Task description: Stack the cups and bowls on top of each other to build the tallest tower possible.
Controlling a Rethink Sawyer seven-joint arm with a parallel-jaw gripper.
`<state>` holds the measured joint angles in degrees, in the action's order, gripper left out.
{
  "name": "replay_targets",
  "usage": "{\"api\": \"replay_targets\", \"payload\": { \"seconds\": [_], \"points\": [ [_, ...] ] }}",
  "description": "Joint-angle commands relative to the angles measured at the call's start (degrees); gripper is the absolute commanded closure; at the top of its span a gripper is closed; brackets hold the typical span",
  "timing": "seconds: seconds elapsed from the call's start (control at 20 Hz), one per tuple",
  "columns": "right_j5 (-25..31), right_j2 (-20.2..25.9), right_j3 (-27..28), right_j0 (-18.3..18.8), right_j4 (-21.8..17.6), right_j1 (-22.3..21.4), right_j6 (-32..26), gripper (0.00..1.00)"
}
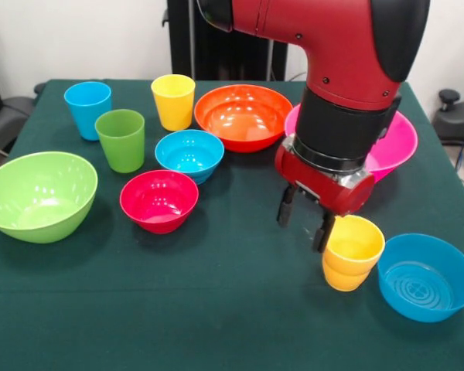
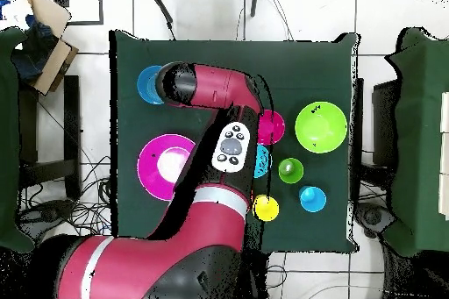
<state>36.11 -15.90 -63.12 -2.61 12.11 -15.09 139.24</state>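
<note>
Squat nested pair of yellow-orange cups (image 1: 352, 252), stepped wall, upright near the surface's (image 1: 216, 309) front right corner, a small blue bowl (image 1: 427, 277) just beside it toward the right edge. Gripper (image 1: 304, 219) hangs just to the pair's left; fingers (image 1: 322, 231) spread open, holding nothing, one tip at the pair's rim.

Two cups stacked so far; all other pieces stand separate. Judged step: grasp this pair. To do it well, bring one finger inside the rim and one outside, or straddle the wall squarely, close gently on the glossy plastic, lift straight up clear of the blue bowl.

Count, front view: cups 5 — light blue (image 1: 87, 108), green (image 1: 121, 139), yellow (image 1: 173, 100), yellow-orange ×2. Bowls 6 — lime green (image 1: 39, 195), red (image 1: 159, 201), orange (image 1: 243, 116), pink (image 1: 398, 143) partly behind the arm, blue ×2, the second (image 1: 189, 154) mid-surface.
</note>
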Motion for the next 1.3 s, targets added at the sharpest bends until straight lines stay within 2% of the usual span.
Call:
{"api": "replay_targets", "payload": {
  "seconds": [0.05,0.5,0.8,1.05,1.3],
  "points": [
    [5.86,10.94,1.77,1.67,-5.64,1.03,-13.88,0.00],
    [7.89,13.77,3.05,3.26,-9.06,0.43,-15.92,0.00],
    [9.23,15.93,2.24,4.14,-10.76,-0.56,-16.06,0.00],
    [9.31,18.63,0.86,5.59,-12.68,-1.59,-19.13,0.00],
    [10.64,19.38,0.16,6.18,-14.44,-2.54,-18.31,0.00]
  ]
}}
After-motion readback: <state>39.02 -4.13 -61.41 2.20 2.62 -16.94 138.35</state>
